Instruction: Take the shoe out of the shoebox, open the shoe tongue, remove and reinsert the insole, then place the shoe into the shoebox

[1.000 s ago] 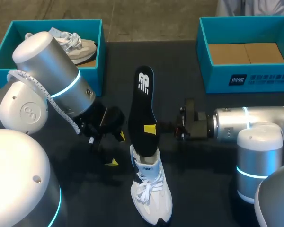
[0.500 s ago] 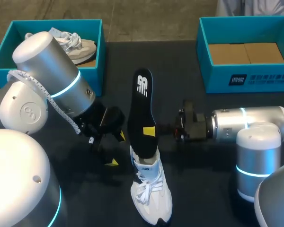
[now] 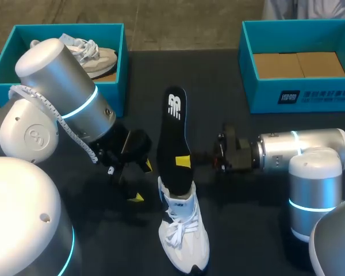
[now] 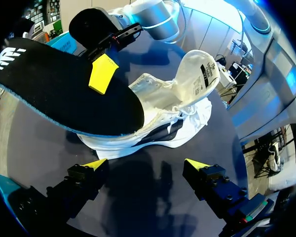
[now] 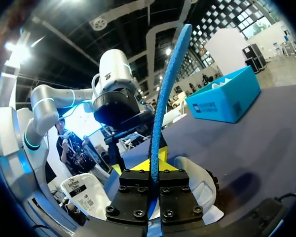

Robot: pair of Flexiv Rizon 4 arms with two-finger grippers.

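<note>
A white shoe lies on the dark table near the front, its tongue pulled open. A black insole with a blue edge stands slanted, its lower end in the shoe's opening. My right gripper is shut on the insole from the right; in its own wrist view the insole rises edge-on from between the right gripper's fingers, above the shoe. My left gripper is open just left of the shoe. In its wrist view the left gripper holds nothing, with the shoe and insole ahead.
A teal shoebox at the back left holds a second white shoe. Another teal box at the back right has a cardboard liner inside. My left arm's large silver link hangs over the table's left side.
The insole's far end has sunk slightly toward the shoe, and the right gripper has shifted a little with it. The left arm has not moved.
</note>
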